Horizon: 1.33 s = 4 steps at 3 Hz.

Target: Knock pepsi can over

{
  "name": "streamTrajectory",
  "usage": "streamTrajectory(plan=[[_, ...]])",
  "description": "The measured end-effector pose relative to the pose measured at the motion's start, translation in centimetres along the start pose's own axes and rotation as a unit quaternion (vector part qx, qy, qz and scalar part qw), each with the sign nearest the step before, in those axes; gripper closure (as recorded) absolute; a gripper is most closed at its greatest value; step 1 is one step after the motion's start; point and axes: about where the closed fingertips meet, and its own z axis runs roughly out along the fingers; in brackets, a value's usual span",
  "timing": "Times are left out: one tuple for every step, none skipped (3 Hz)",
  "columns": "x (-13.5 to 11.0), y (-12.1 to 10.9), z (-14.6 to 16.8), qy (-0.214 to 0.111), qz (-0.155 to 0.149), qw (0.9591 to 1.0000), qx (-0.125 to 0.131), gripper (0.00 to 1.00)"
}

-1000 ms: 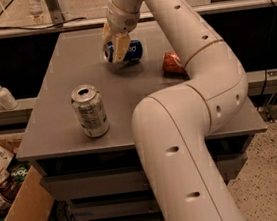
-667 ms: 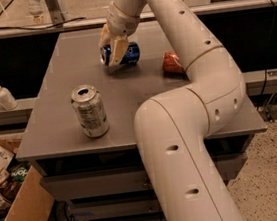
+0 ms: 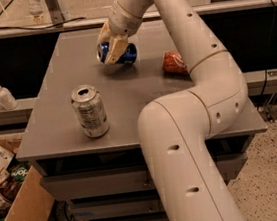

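camera view: the pepsi can (image 3: 127, 55) lies tipped on its side at the far middle of the grey surface (image 3: 54, 123), with the pincer (image 3: 111, 43) right over its left end. how far the pincer is open i cannot tell. a silver-grey can (image 3: 90, 111) stands upright nearer the front.

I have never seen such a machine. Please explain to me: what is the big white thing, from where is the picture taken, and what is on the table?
The white thing is a robot arm. The single camera looks down on the grey table from the robot's side. The arm ends in a gripper, its hand, which is at the far part of the table, against the blue pepsi can. That can is tipped over, not upright. I cannot tell whether the gripper holds it. A silver can stands upright nearer the camera. A red can lies beside the arm.
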Motion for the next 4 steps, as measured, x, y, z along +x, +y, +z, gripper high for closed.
streamTrajectory(plan=[[-0.15,0.19,-0.46,-0.011,0.009,0.9999,0.001,0.00],[-0.25,0.34,-0.71,-0.016,0.014,0.9998,0.001,0.00],[-0.20,0.48,-0.94,-0.017,0.018,0.9997,0.001,0.00],[0.00,0.64,-1.20,-0.016,0.022,0.9996,0.000,0.00]])
